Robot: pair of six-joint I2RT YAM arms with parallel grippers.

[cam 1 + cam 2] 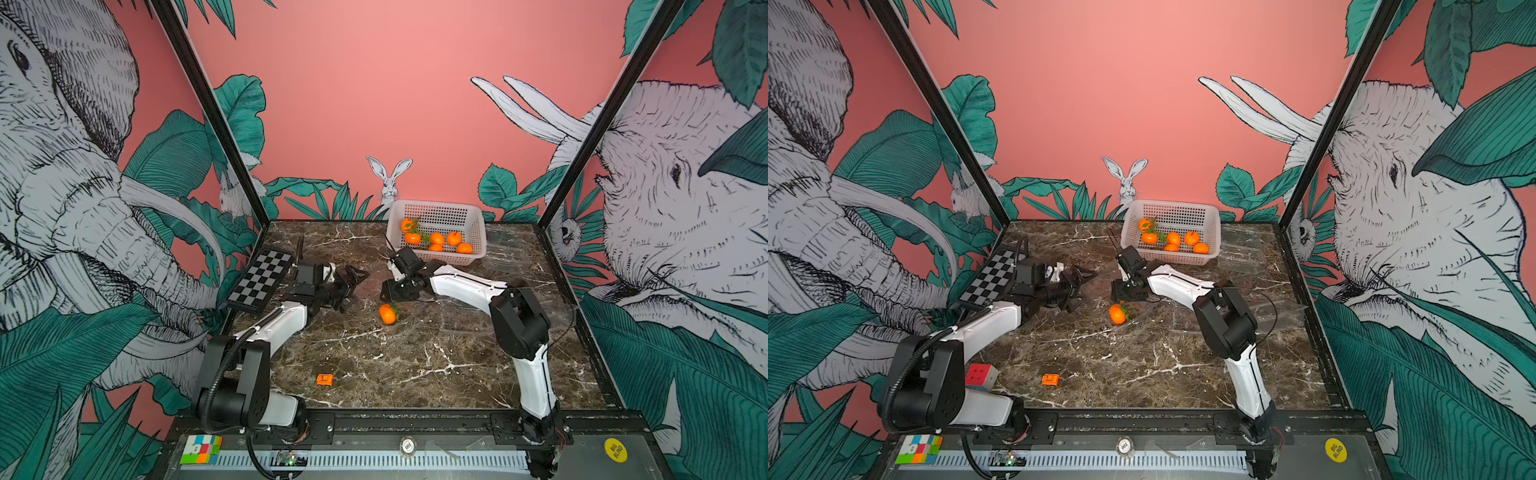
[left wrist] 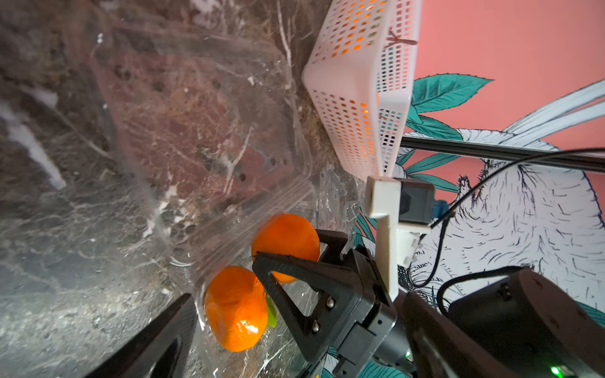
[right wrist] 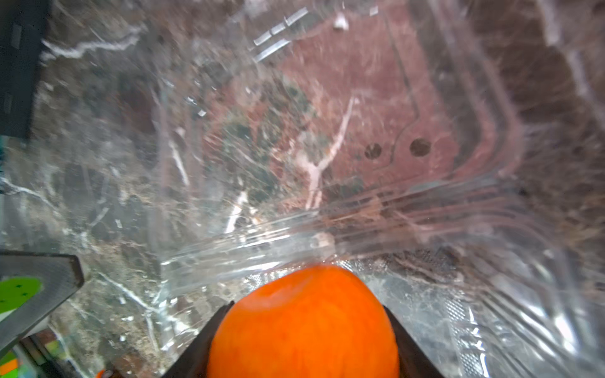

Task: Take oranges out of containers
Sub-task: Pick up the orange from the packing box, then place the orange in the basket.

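A clear container [image 2: 203,131] lies open on the marble table, its lid folded flat [image 3: 393,131]. Two oranges sit at its near end. My right gripper [image 1: 388,293] [image 3: 302,360] reaches down into it and is shut on one orange [image 3: 302,324] [image 2: 284,239], with a dark finger pressing each side. The other orange [image 1: 387,313] [image 1: 1117,313] [image 2: 235,307], with a green leaf, lies beside it in the container. My left gripper [image 1: 353,291] [image 1: 1081,291] hovers just left of the container, wide open and holding nothing. One of its fingers [image 2: 157,337] shows beside the leafy orange.
A white perforated basket [image 1: 436,204] [image 2: 360,98] at the back holds several oranges [image 1: 436,239]. Empty clear containers [image 1: 1241,247] [image 1: 1279,311] lie to the right. A checkerboard [image 1: 259,284] leans at the left wall. A small orange block [image 1: 324,379] and a puzzle cube [image 1: 980,375] lie near the front.
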